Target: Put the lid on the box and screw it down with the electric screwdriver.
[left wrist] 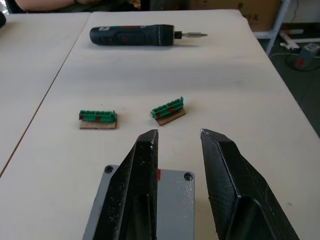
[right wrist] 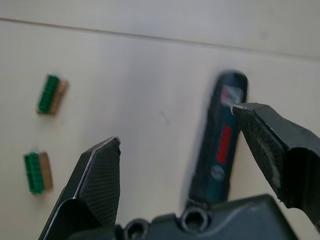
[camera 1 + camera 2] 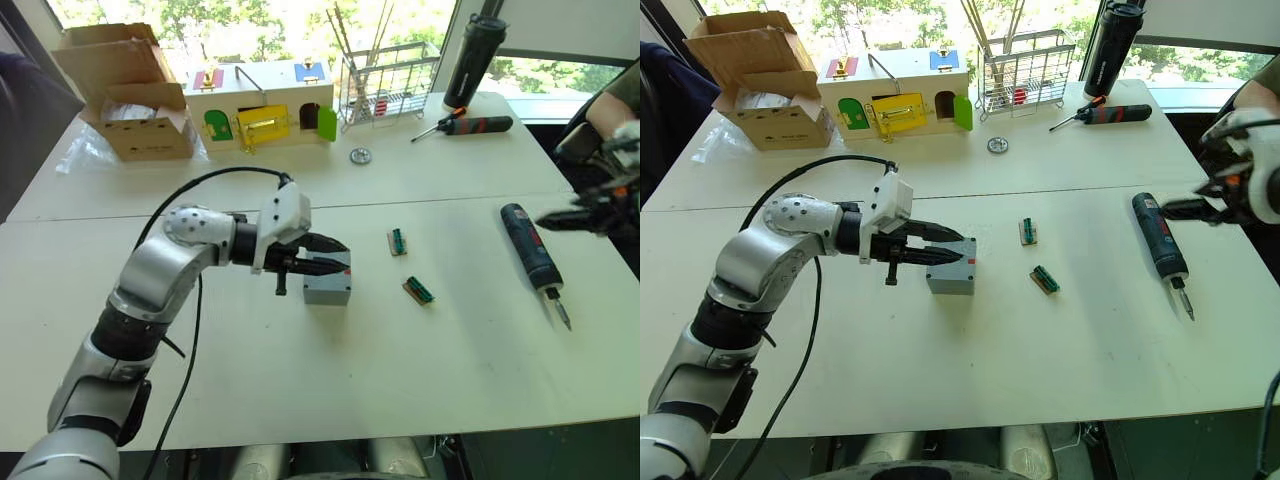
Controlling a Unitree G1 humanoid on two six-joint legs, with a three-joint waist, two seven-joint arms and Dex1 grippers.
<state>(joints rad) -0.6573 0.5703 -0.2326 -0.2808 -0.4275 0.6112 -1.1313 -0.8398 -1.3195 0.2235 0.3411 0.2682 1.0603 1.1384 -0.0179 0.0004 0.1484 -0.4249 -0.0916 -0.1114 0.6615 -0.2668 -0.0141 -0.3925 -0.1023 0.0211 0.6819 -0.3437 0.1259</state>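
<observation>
The box (image 3: 951, 266) is a small grey plastic cube near the middle of the white table (image 3: 970, 370), and the lid (image 1: 172, 187) already lies flat on top of it: a matte grey square plate with a round screw hole at each visible corner and a small red mark at its right edge. The left gripper (image 1: 177, 145) hovers directly over the lid, its two black, wedge-shaped fingers parted and clasping nothing. Just to the right of the box lie two small green terminal blocks (image 1: 98, 119) on tan bases, one beside the other. The electric screwdriver (image 3: 1160, 239) lies on its side well to the right, a long dark cylindrical body with a red label and a thin metal bit at its near end. The right gripper (image 2: 177, 135) hangs above the tool, its textured black fingers spread wide with nothing between them. At the far edge of the table stand a cardboard box (image 3: 130, 90), a colourful wooden latch box (image 3: 262, 102), a wire rack (image 3: 388, 85), a tall black bottle (image 3: 474, 62) and a red-and-black hand screwdriver (image 3: 470, 125).
</observation>
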